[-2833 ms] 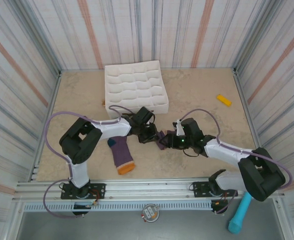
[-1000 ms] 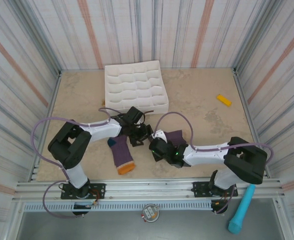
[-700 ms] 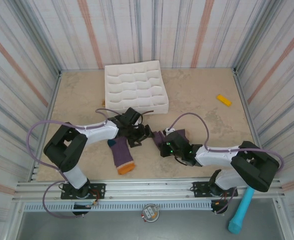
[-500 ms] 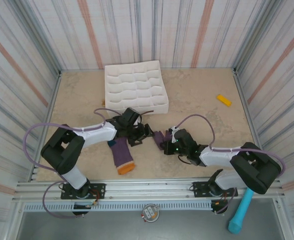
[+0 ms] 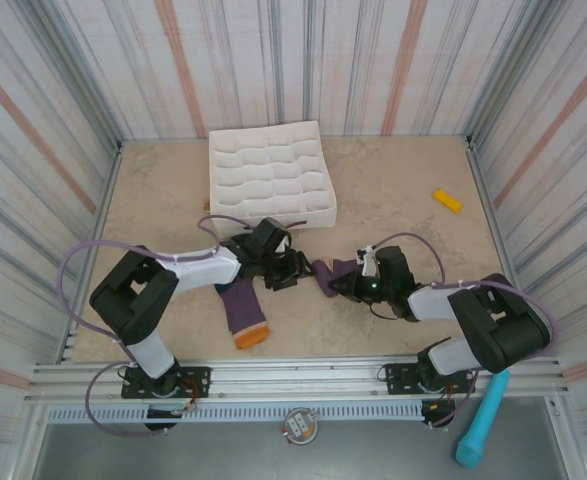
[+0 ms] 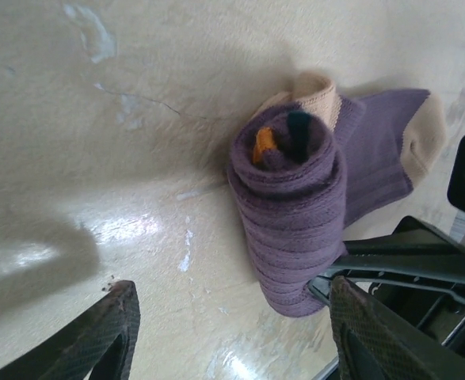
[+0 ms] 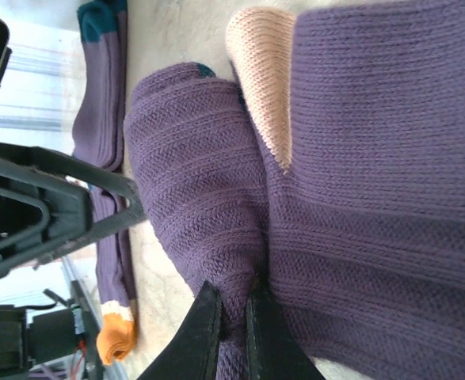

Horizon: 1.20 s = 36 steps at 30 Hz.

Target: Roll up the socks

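Note:
One sock (image 6: 291,214) is partly rolled into a purple roll with orange and teal at its core; its pale cuff end lies flat behind it. In the top view this roll (image 5: 324,273) sits mid-table between both grippers. My right gripper (image 7: 232,332) is shut, pinching the roll's knit fabric (image 7: 196,182). My left gripper (image 6: 232,340) is open and low over the table, with the roll just beyond its fingertips (image 6: 97,332), close to the right-hand one. The second sock (image 5: 241,308) lies flat near the left arm, orange toe (image 5: 250,337) toward the front edge.
A white compartmented tray (image 5: 273,213) stands just behind the left gripper (image 5: 289,268). A small yellow object (image 5: 447,200) lies at the back right. A teal tool (image 5: 478,425) rests outside the table at the front right. Striped walls enclose the workspace.
The right arm has swung back to the right, drawing the sock with it. The left gripper has shifted right toward the roll and its fingers have narrowed somewhat.

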{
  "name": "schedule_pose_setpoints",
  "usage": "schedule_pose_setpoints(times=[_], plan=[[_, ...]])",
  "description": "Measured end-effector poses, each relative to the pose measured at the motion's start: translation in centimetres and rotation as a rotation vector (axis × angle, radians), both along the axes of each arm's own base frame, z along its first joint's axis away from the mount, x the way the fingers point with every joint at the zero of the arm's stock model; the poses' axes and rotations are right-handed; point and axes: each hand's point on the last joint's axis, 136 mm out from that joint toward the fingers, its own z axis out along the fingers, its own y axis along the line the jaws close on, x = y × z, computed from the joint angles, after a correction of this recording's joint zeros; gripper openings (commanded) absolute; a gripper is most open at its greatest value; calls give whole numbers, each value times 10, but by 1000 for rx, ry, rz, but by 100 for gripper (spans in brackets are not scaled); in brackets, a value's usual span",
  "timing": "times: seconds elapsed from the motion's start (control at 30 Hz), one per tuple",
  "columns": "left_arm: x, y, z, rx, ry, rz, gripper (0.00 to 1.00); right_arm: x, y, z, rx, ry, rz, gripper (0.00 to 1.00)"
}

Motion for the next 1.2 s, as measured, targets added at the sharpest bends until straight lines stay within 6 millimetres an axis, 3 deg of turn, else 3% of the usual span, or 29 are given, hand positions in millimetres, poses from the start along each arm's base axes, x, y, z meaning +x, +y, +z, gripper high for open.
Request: schedule_pose_setpoints(times=[0.33, 0.73, 0.93, 1.13, 1.2], plan=[[6, -28, -5, -14, -30, -43, 58, 2, -6, -5, 71, 92, 1, 0], [15, -40, -17, -14, -33, -50, 48, 3, -9, -6, 88, 109, -17, 0], [19, -45, -19, -18, -21, -36, 31, 4, -10, -6, 88, 109, -20, 0], [21, -46, -17, 0, 0, -22, 8, 3, -9, -4, 63, 112, -18, 30], [21, -45, -17, 7, 8, -19, 6, 2, -9, 0, 17, 94, -18, 39]])
